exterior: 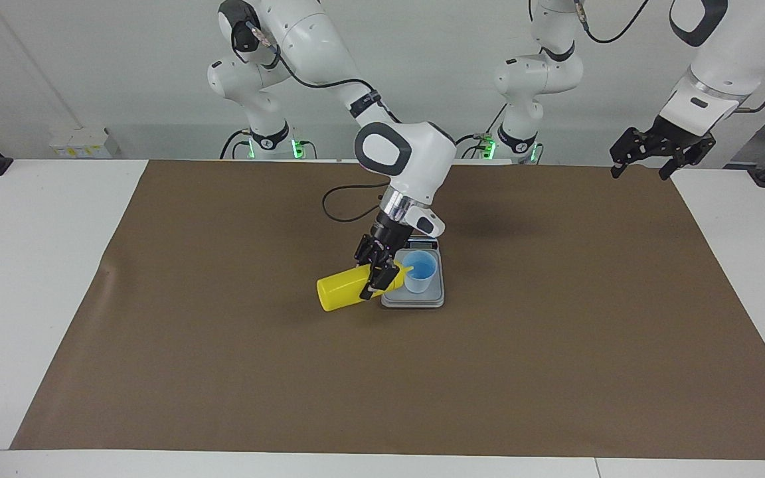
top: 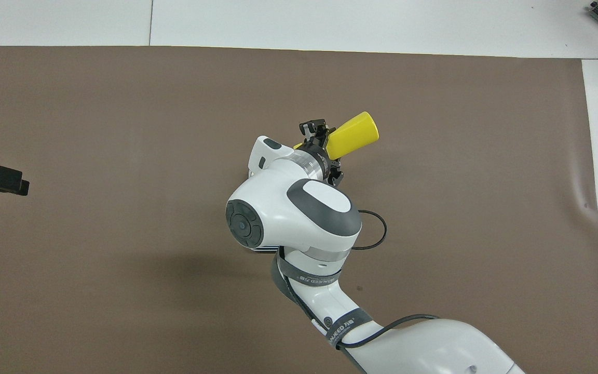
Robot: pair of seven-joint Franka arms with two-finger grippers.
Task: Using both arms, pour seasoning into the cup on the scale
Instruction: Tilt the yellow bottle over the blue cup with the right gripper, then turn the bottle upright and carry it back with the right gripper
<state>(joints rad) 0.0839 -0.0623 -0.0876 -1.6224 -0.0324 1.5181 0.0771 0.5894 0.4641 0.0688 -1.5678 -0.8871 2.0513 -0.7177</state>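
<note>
Right gripper (exterior: pixel 378 271) is clamped on the bottle (exterior: pixel 346 289), which lies nearly flat with its nozzle at the rim of the cup (exterior: pixel 420 271) on the scale (exterior: pixel 414 298), base pointing away from it, while the left gripper (exterior: pixel 658 151) waits open, well off toward its own end.

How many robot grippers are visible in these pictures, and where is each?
2. The right gripper holds the yellow bottle tipped at the cup on the scale; the left gripper waits raised at its table end.

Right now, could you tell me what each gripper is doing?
Right gripper: shut on the seasoning, tipped over the cup.
Left gripper: open, waiting, holding nothing.
</note>
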